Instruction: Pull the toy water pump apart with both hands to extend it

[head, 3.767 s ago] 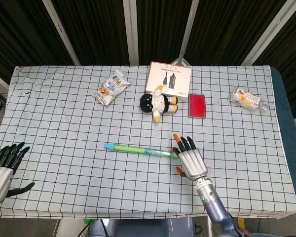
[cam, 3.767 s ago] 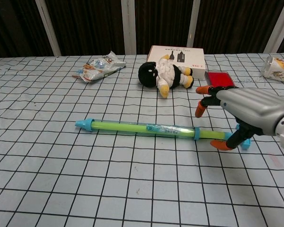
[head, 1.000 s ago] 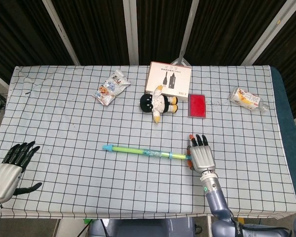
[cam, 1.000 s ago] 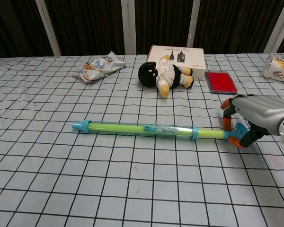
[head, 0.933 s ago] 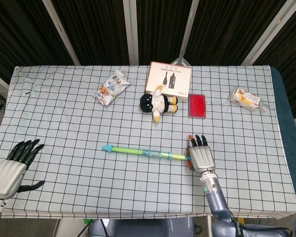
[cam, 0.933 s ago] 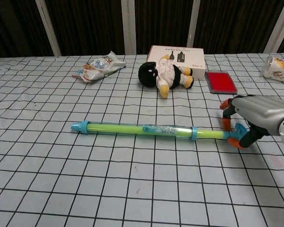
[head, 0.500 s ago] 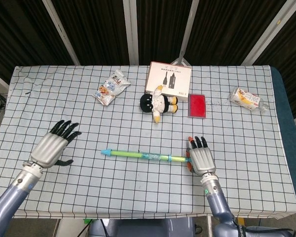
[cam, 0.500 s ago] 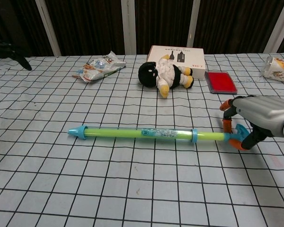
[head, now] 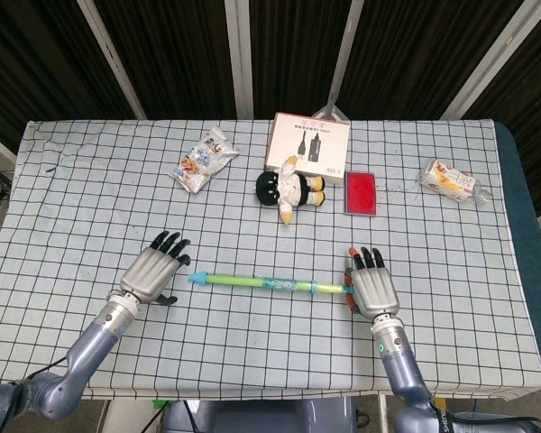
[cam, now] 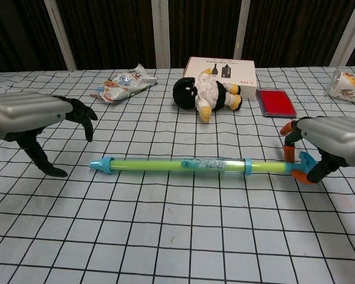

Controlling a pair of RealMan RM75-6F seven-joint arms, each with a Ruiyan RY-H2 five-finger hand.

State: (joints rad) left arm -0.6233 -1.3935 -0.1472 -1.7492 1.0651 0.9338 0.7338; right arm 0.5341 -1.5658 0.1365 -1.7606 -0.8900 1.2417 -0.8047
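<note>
The toy water pump (head: pixel 263 283) (cam: pixel 183 165) is a long green tube with blue ends, lying across the table's front middle. My right hand (head: pixel 371 292) (cam: pixel 328 145) grips its blue handle end at the right, orange-tipped fingers curled around it. My left hand (head: pixel 153 272) (cam: pixel 38 118) hovers just left of the pump's blue nozzle tip (cam: pixel 99 165), fingers spread and holding nothing.
Behind the pump lie a black-and-white plush toy (head: pixel 289 189), a white box (head: pixel 308 143), a red flat case (head: pixel 361 193), a snack bag (head: pixel 203 160) and a wrapped packet (head: pixel 451 180) at the far right.
My left hand has swept in from the table's front left corner to beside the nozzle tip. The right hand closed on the handle and dragged the pump slightly toward me.
</note>
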